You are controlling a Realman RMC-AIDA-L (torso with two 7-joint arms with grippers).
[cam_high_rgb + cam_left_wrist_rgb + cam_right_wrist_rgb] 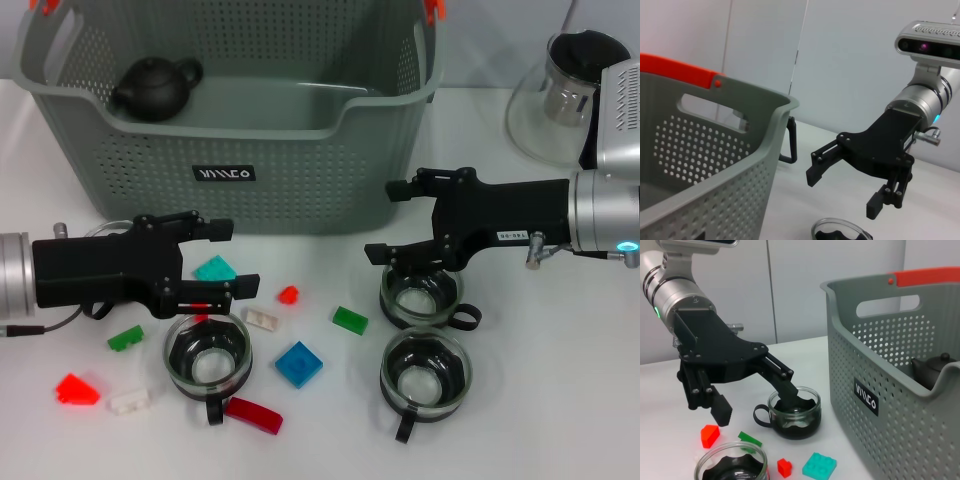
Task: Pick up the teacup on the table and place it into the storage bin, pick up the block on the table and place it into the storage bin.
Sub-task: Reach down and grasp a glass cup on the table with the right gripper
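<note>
The grey-green storage bin (300, 150) stands at the back of the table and shows again in both wrist views (715, 165) (890, 370). Four glass teacups are on the table: one (207, 355) just in front of my left gripper (228, 258), one mostly hidden under it, one (420, 295) under my right gripper (388, 220), and one (425, 372) nearer the front. A teal block (214, 268) lies beneath the left gripper's spread fingers. Both grippers are open and hold nothing. The right wrist view shows the left gripper (756, 402) over a teacup (792, 410). The left wrist view shows the right gripper (844, 194).
A black teapot (152, 85) lies inside the bin. A clear glass teapot (560, 95) stands at the back right. Scattered blocks include a blue one (298, 364), a green one (350, 320), a small red one (288, 294) and a red curved piece (252, 414).
</note>
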